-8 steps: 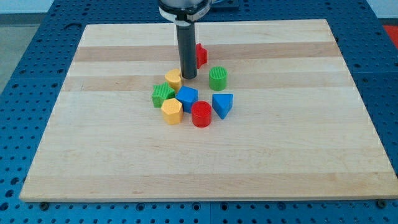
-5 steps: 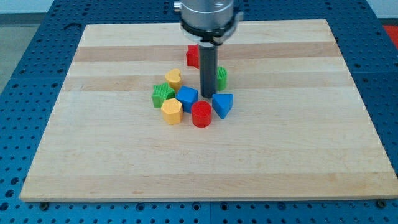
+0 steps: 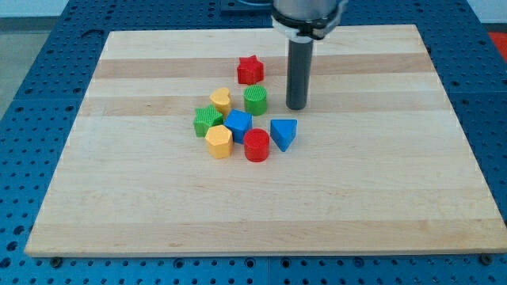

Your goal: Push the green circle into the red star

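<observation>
The green circle [image 3: 255, 100] stands just below the red star [image 3: 250, 70], with a small gap between them. My tip [image 3: 296, 107] rests on the board to the right of the green circle, apart from it. The rod rises straight up from the tip to the view's top.
Below and left of the green circle lies a cluster: a yellow heart [image 3: 221, 100], a green block [image 3: 207, 122], a blue block [image 3: 238, 125], a yellow hexagon [image 3: 219, 142], a red cylinder [image 3: 257, 146] and a blue triangle [image 3: 283, 133]. The wooden board [image 3: 119, 198] lies on a blue perforated table.
My tip swept from left of the green circle to its right. The green circle has shifted to the left, now closer under the red star and beside the yellow heart.
</observation>
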You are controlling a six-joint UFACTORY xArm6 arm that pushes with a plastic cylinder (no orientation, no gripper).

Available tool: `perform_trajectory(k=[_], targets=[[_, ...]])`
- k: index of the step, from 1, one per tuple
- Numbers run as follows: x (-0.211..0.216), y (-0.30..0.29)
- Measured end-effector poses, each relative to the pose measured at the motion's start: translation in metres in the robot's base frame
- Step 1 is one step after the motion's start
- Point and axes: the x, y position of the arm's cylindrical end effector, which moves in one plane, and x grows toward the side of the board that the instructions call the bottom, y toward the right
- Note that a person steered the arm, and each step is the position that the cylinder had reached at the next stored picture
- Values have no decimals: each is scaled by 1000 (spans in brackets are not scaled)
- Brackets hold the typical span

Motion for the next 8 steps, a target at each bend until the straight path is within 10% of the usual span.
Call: perform_trajectory(k=[8], targets=[[-43, -185]])
